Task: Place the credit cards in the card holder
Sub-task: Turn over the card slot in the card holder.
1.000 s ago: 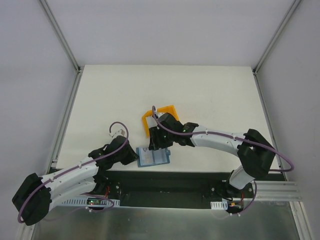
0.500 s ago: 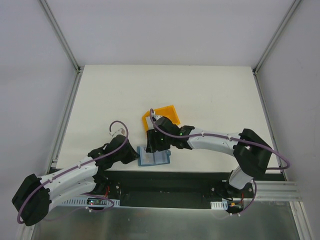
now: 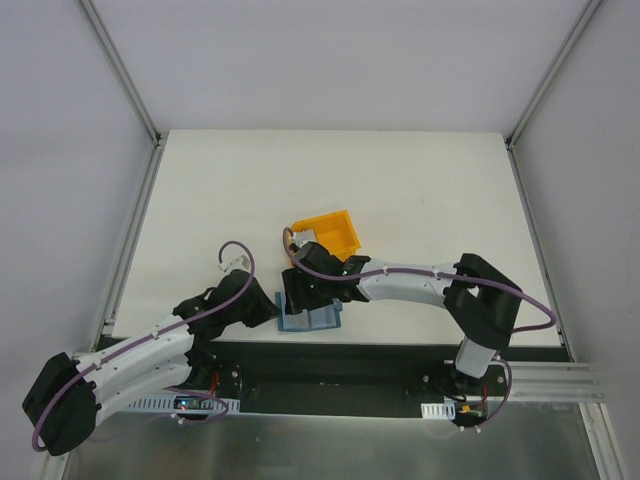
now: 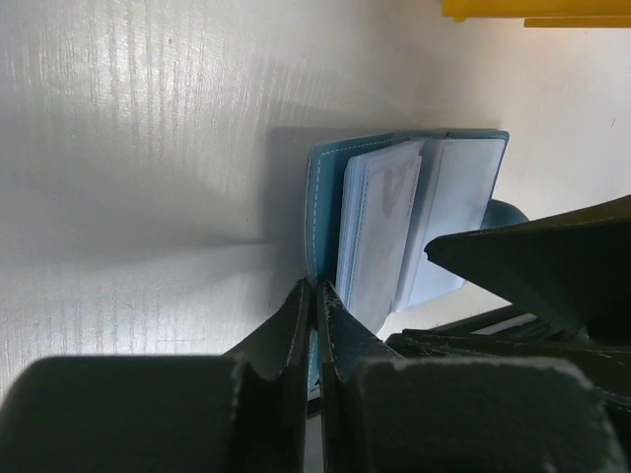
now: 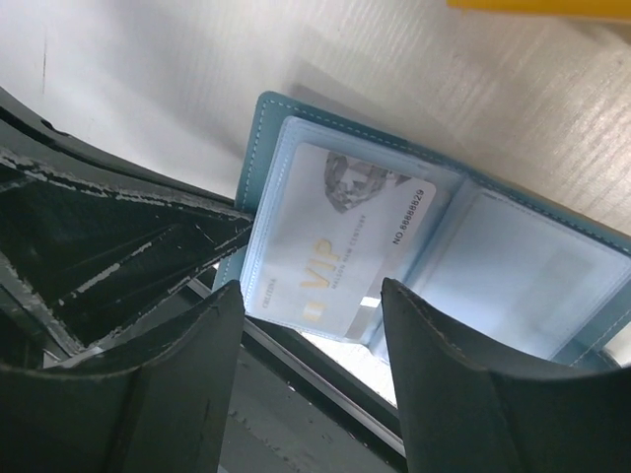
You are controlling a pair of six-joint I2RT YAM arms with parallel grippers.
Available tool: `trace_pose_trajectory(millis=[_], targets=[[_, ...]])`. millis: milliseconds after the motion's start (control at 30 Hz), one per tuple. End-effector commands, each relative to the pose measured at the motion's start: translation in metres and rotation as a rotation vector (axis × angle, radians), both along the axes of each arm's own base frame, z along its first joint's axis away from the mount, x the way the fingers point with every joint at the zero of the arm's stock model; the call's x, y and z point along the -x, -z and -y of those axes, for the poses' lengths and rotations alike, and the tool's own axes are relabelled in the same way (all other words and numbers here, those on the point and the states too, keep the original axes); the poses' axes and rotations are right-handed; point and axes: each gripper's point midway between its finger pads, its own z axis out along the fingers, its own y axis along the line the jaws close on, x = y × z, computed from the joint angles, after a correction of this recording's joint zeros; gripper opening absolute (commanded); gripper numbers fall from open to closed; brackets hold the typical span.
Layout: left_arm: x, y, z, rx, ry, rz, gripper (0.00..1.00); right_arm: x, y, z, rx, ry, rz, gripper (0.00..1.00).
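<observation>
The teal-blue card holder [image 3: 312, 319] lies open at the table's near edge. My left gripper [image 3: 270, 313] is shut on its left cover edge, and in the left wrist view [image 4: 315, 292] the jaws pinch the teal cover [image 4: 317, 197]. A pale credit card [image 5: 340, 246] printed "VIP" lies in the holder's left clear pocket and shows through the plastic. It also shows at a slant in the left wrist view [image 4: 380, 232]. My right gripper [image 3: 299, 296] hovers just above the holder [image 5: 258, 158]. It is open and empty [image 5: 311, 301], with the card showing between its fingers [image 5: 202, 340].
A yellow plastic bin [image 3: 328, 232] stands just behind the holder, and its edge shows at the top of both wrist views [image 4: 532, 10] [image 5: 542, 5]. The black base rail [image 3: 330, 360] runs directly below the table's near edge. White table surface [image 3: 400, 180] stretches behind.
My right gripper has moved left and nearer, from in front of the yellow bin to over the holder, uncovering the bin. The left gripper and the holder have stayed put.
</observation>
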Motion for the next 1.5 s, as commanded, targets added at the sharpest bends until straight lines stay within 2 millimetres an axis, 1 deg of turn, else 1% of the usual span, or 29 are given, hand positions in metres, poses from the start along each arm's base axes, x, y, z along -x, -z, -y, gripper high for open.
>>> trace_pose_trajectory(millis=[0,133,333,533,667,833,900,1000,1033,1133,1467], targets=[[0.001,-0.004,0.001,0.016,-0.002,-0.002,0.00,-0.007,-0.009,-0.012,-0.004,0.017,0.018,0.61],[0.001,-0.004,0.002,0.018,-0.001,0.001,0.00,-0.006,-0.004,-0.015,0.008,0.012,0.015,0.61],[0.000,-0.006,0.002,0.022,-0.004,0.004,0.00,-0.006,0.005,-0.012,0.063,0.009,0.014,0.61],[0.000,-0.006,0.002,0.018,0.001,0.005,0.00,-0.003,0.009,-0.013,0.090,-0.012,0.014,0.62],[0.000,-0.006,0.002,0.018,0.002,0.006,0.00,-0.001,0.010,-0.017,0.080,-0.019,-0.001,0.62],[0.000,-0.006,0.002,0.019,0.002,0.007,0.00,-0.002,0.016,-0.012,0.118,-0.011,-0.003,0.62],[0.000,-0.006,0.002,0.020,0.002,0.008,0.00,-0.003,0.016,-0.010,0.130,-0.009,0.005,0.59],[0.001,-0.005,0.001,0.017,0.003,0.006,0.00,-0.002,0.013,-0.008,0.132,-0.010,0.008,0.55],[0.001,-0.005,0.001,0.017,0.003,0.006,0.00,-0.008,0.013,-0.005,0.144,0.009,0.035,0.54],[0.001,-0.005,0.001,0.015,0.005,0.008,0.00,-0.009,0.007,-0.005,0.136,0.011,0.047,0.51],[0.003,-0.002,-0.001,0.022,0.000,0.008,0.00,-0.012,-0.008,0.005,0.123,0.030,0.083,0.49]])
